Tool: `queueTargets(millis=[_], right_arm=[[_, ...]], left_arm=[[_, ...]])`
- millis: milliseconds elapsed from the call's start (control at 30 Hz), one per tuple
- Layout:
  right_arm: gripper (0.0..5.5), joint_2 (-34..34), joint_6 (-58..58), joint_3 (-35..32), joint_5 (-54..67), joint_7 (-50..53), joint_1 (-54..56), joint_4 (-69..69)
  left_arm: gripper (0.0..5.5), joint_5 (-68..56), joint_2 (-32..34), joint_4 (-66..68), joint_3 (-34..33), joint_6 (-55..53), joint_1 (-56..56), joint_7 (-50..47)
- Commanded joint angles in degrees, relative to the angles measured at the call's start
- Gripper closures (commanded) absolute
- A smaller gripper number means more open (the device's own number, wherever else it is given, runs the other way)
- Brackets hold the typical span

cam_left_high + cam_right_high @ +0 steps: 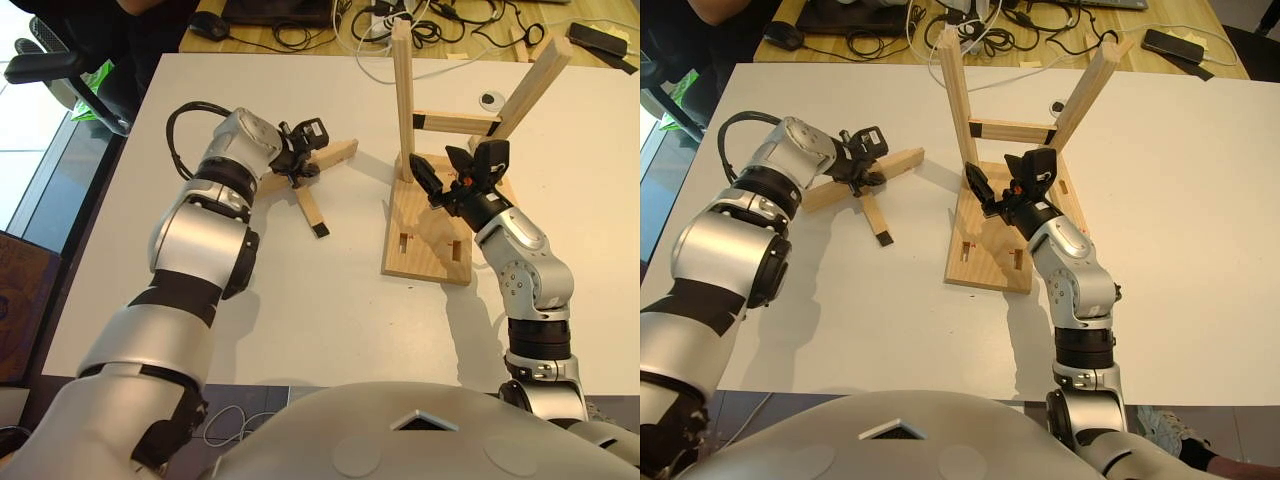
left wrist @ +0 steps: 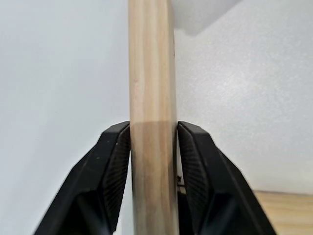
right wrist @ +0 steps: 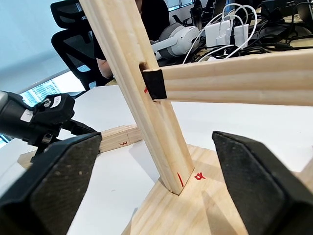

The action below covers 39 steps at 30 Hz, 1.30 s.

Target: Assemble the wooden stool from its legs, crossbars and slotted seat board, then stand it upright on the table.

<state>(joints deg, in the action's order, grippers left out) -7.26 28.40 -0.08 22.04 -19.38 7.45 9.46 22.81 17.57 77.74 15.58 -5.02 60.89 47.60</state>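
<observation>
Seat board [image 1: 428,262] flat on table [image 1: 300,300], slots upward; two legs [image 1: 403,100] standing at its far edge, joined by a crossbar [image 1: 455,122]. Left of seat board: loose leg [image 1: 335,153] with its own crossbar [image 1: 310,210], lying flat, pinched by left gripper [image 2: 152,132]. Right gripper [image 1: 458,172] spread wide above seat board, near the far-left leg's base without contact. Probably next: let go of loose leg, regrasp it, then raise, turn upright, carry to the empty near slots. Keep the pinch square, lower straight, avoid twisting; steady seat board against sliding.
</observation>
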Motion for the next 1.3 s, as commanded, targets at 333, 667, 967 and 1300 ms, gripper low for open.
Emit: queueTargets(millis=[333,667,967,1300], right_arm=[[1.32,0.06,0.78,-0.26,0.28,0.52,0.00,0.85],[1.32,0.79,2.12,-1.23,1.68,2.24,-2.48,3.81],[1.32,1.32,2.59,-1.62,2.63,3.38,-3.84,4.91],[1.32,1.95,3.02,-1.90,2.91,4.36,-3.70,5.48]], left_arm=[[3.63,-5.32,10.03,-1.61,-6.30,-0.70,-1.96,-0.68],[2.24,-20.48,10.05,-53.48,-20.71,-23.43,-27.65,-9.54],[1.40,-20.32,4.25,-94.14,-18.87,-50.72,-50.63,-16.90],[1.40,-22.45,4.23,-105.29,-15.26,-63.08,-60.02,-21.37]])
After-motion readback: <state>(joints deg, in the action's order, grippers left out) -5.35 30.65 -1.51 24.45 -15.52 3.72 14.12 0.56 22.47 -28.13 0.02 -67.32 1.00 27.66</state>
